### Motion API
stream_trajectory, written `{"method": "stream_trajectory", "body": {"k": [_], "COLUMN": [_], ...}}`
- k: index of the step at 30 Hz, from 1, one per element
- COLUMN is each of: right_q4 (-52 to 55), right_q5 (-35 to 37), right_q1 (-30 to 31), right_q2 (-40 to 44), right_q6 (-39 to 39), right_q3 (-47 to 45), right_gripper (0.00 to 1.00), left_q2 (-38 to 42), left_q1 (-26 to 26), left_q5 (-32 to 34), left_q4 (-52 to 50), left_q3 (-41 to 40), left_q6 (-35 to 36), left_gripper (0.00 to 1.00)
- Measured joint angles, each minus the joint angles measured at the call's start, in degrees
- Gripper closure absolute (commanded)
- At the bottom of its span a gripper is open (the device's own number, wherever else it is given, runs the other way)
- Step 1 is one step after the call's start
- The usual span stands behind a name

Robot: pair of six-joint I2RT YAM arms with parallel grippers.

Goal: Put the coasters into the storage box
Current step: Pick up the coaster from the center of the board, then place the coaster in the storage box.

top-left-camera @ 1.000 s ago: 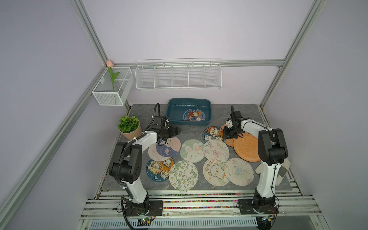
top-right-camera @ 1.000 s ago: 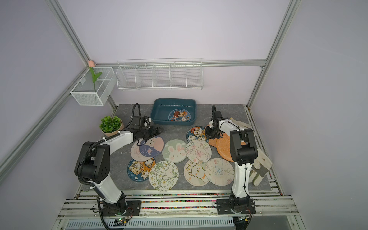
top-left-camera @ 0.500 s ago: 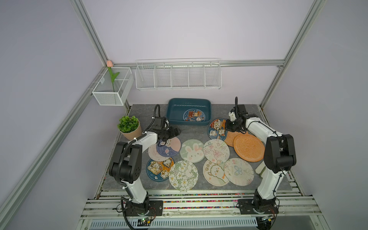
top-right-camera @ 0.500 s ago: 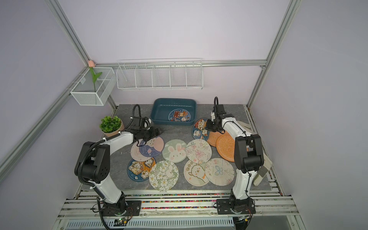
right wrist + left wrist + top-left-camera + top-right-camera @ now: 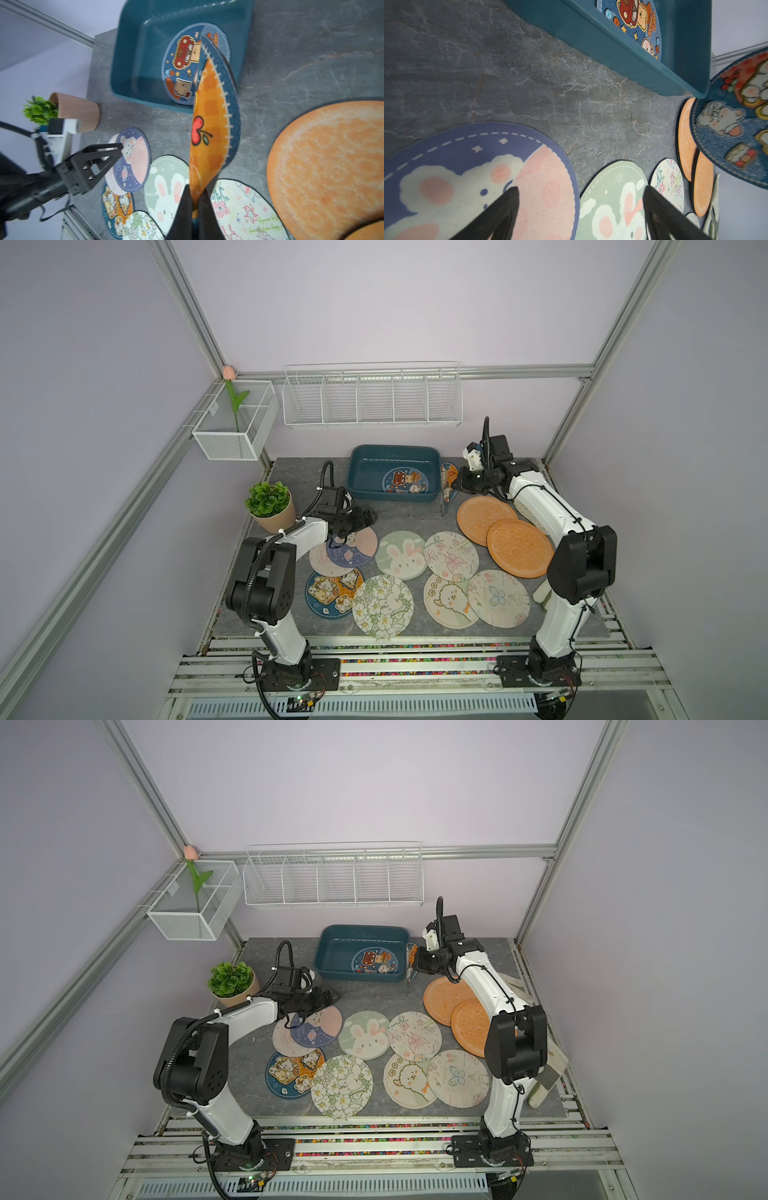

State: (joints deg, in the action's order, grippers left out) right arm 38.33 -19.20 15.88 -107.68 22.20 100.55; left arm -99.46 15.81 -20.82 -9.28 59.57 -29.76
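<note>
Lifted now beside the storage box [image 5: 128, 62]: blue coaster [image 5: 209, 128] in the right gripper [image 5: 195, 190].
Clamped upright; left gripper [image 5: 580, 189] jaws apart over purple coaster [image 5: 467, 145].

Bright even soft light, faint shadows on desk [image 5: 399, 514], edge bending in both top views, storage box [image 5: 133, 62] motion-blurred in right wrist view.

teal storage box [image 5: 390, 497] holds one cartoon coaster [image 5: 404, 482] flat — a second coaster [image 5: 449, 483] on edge beside it, other coasters [image 5: 401, 554] flat nearby.
</note>
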Motion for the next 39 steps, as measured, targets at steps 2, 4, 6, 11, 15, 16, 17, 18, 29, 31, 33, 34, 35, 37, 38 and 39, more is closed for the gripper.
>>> {"method": "stream_trajectory", "body": {"k": [2, 4, 6, 11, 15, 16, 17, 18, 29, 31, 33, 34, 35, 37, 38, 39], "right_q4": [0.1, 0.0, -0.2, -2.3, -4.9, -5.6, -6.2, -7.1, -15.8, -17.3, -18.5, -18.8, -19.2, -19.8, -20.2, -20.4], "right_q5": [-1.5, -2.9, -4.4, -7.8, -9.7, -10.0, -10.4, -10.7, -13.7, -13.8, -13.6, -13.6, -13.5, -12.9, -12.3, -11.8], "right_q1": [0.4, 0.6, 0.8, 1.5, 2.3, 2.5, 2.7, 3.0, 7.1, 7.6, 7.7, 7.6, 7.5, 7.1, 6.7, 6.4], "right_q2": [-0.1, -0.4, -1.4, -7.1, -12.9, -14.0, -15.3, -16.7, -30.4, -31.6, -32.3, -32.6, -32.9, -33.3, -33.3, -33.3], "right_q6": [1.0, 1.9, 2.9, 5.3, 7.9, 8.4, 9.2, 10.0, 16.1, 16.7, 17.1, 17.3, 17.5, 17.8, 17.9, 17.9], "right_q3": [2.5, 4.7, 7.3, 13.6, 16.4, 16.7, 17.1, 17.7, 30.8, 31.5, 31.7, 31.7, 31.7, 31.3, 30.4, 29.7], "right_gripper": [0.93, 0.93, 0.93, 0.93, 0.93, 0.93, 0.93, 0.93, 0.93, 0.93, 0.93, 0.93, 0.93, 0.93, 0.93, 0.93], "left_q2": [0.2, 0.6, 0.8, 1.7, 2.4, 2.6, 2.8, 3.0, 3.3, 3.3, 3.3, 3.3, 3.3, 3.3, 3.3, 3.3], "left_q1": [0.0, 0.0, 0.0, -0.2, -0.7, -0.8, -1.0, -1.2, -2.2, -2.3, -2.4, -2.5, -2.5, -2.6, -2.7, -2.7], "left_q5": [0.0, 0.0, 0.0, 0.0, 0.0, 0.0, 0.0, 0.0, 0.0, 0.0, 0.0, 0.0, 0.0, 0.1, 0.1, 0.2], "left_q4": [0.1, 0.3, 0.4, 0.5, 0.6, 0.6, 0.6, 0.7, 1.1, 1.1, 1.0, 1.0, 1.0, 0.9, 0.8, 0.8], "left_q3": [-0.2, -0.5, -0.9, -1.8, -2.5, -2.6, -2.7, -2.9, -3.7, -3.7, -3.7, -3.7, -3.7, -3.7, -3.6, -3.6], "left_q6": [0.0, 0.0, 0.0, 0.0, 0.0, 0.0, 0.0, 0.0, 0.0, 0.0, 0.0, 0.0, 0.0, 0.0, 0.0, 0.0], "left_gripper": [0.07, 0.07, 0.07, 0.07, 0.06, 0.06, 0.06, 0.06, 0.05, 0.05, 0.05, 0.05, 0.05, 0.05, 0.05, 0.05]}}
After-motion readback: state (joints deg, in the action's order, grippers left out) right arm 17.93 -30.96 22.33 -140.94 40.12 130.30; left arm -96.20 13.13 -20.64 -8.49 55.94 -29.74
